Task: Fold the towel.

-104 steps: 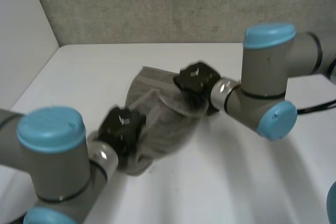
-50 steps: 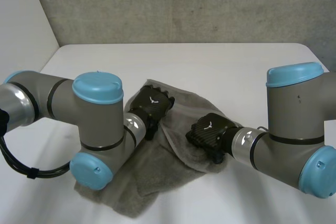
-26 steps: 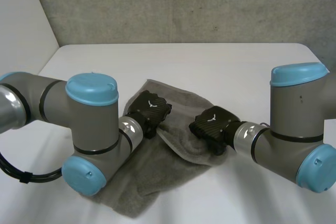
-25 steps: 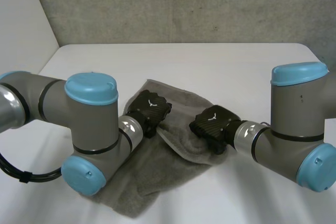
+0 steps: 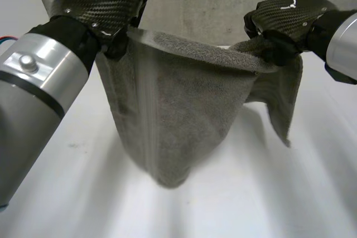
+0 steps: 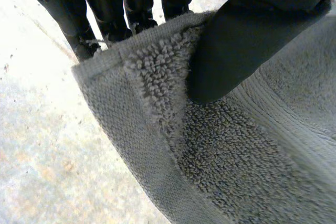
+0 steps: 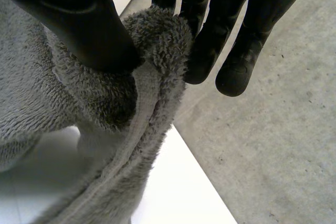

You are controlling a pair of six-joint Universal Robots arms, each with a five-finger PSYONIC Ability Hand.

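You have two hands on one towel. Your left hand (image 5: 97,4) pinches the towel's (image 5: 184,110) top left corner between thumb and fingers. The towel sags in the middle and hangs toward the white surface (image 5: 279,193). Your right hand (image 5: 287,18) clamps its top right edge the same way.

White table (image 5: 279,193) spreading across the foreground, smooth and faintly glossy. Rough grey wall (image 5: 195,4) standing along its far edge, speckled, looking like concrete. Plain white side panel (image 5: 17,9) rising at the left. Right wrist view: the 2 surfaces, table (image 7: 178,187) and wall (image 7: 273,145), meeting in a straight line.
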